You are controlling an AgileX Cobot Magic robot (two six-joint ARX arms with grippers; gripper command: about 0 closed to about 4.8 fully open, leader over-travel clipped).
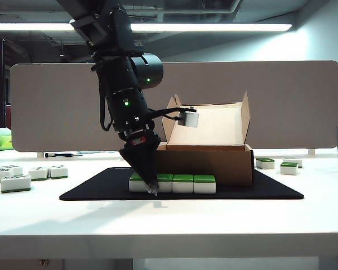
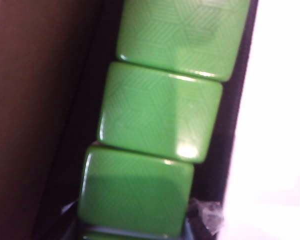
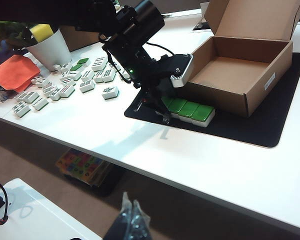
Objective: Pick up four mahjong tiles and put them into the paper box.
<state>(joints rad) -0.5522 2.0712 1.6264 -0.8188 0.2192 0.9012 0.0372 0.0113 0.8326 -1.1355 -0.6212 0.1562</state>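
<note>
Four green-backed mahjong tiles [image 1: 183,183] [image 3: 190,109] lie in a row on the black mat, right in front of the open brown paper box [image 1: 214,160] [image 3: 240,75]. My left gripper [image 1: 152,188] [image 3: 162,117] points down onto the left end of that row. In the left wrist view its fingertips [image 2: 207,215] sit against both short ends of one tile [image 2: 135,195], and the left gripper [image 2: 135,216] is shut on it. Two more tiles [image 2: 160,115] continue the row beyond. My right gripper [image 3: 132,212] hangs off the table's near edge, fingertips pressed together, holding nothing.
The black mat [image 1: 270,190] carries the box and the row. Loose white-faced tiles [image 3: 65,82] [image 1: 16,183] lie to the left, and a few more [image 1: 288,167] to the right of the box. A white cup [image 3: 50,50] and an orange cloth [image 3: 15,72] sit far left. A grey partition stands behind.
</note>
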